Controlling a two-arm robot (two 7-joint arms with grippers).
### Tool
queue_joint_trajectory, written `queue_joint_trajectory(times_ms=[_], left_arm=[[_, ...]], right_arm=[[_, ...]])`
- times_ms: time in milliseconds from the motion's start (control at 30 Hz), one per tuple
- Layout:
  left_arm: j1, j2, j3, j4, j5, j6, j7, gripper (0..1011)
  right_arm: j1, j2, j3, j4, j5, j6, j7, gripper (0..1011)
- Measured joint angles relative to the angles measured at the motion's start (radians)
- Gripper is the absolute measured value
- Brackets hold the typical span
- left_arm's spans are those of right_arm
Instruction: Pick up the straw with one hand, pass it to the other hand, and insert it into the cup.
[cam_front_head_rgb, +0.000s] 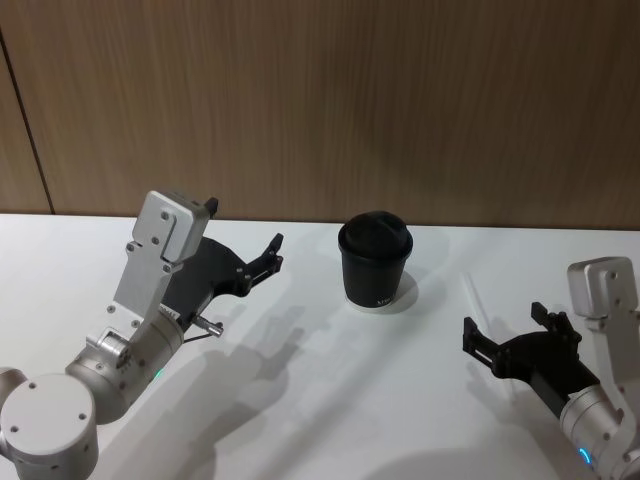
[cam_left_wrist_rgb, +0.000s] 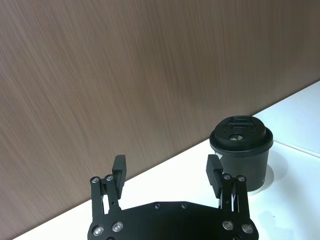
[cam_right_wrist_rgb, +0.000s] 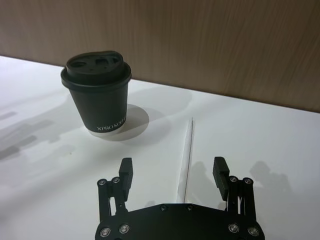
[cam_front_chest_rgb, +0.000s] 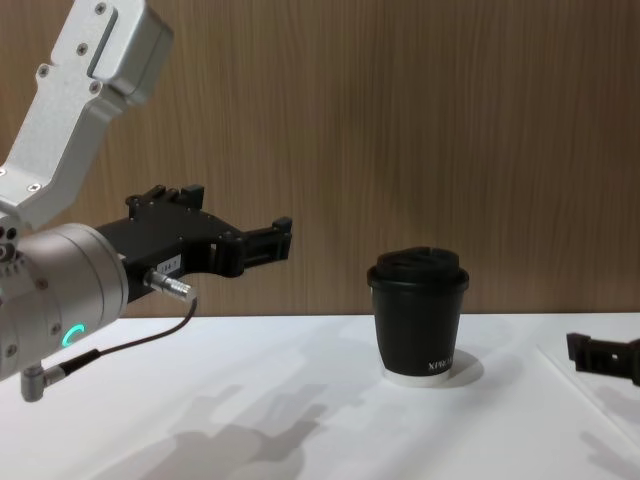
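Note:
The white straw (cam_right_wrist_rgb: 186, 159) lies flat on the table, to the right of the cup and just ahead of my right gripper (cam_right_wrist_rgb: 173, 172); it also shows faintly in the head view (cam_front_head_rgb: 471, 293). The right gripper (cam_front_head_rgb: 503, 328) hangs low over the table with its fingers wide open and nothing between them, the straw's near end lying between the two. The black cup (cam_front_head_rgb: 375, 260) with its domed lid stands upright mid-table near the wall. My left gripper (cam_front_head_rgb: 272, 254) is raised above the table left of the cup (cam_left_wrist_rgb: 241, 150), open and empty.
A wood-panelled wall (cam_front_head_rgb: 400, 100) runs close behind the cup. The white table (cam_front_head_rgb: 300, 400) stretches between the two arms. In the chest view the left gripper (cam_front_chest_rgb: 268, 243) hovers about level with the cup's lid (cam_front_chest_rgb: 418, 268).

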Motion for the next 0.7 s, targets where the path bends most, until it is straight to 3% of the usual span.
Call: queue_joint_trajectory(times_ms=[700], left_arm=[[0.0, 0.0, 0.0, 0.0, 0.0, 0.0, 0.0, 1003]], right_arm=[[0.014, -0.011, 0.013, 0.009, -0.006, 0.107, 0.004, 1001]])
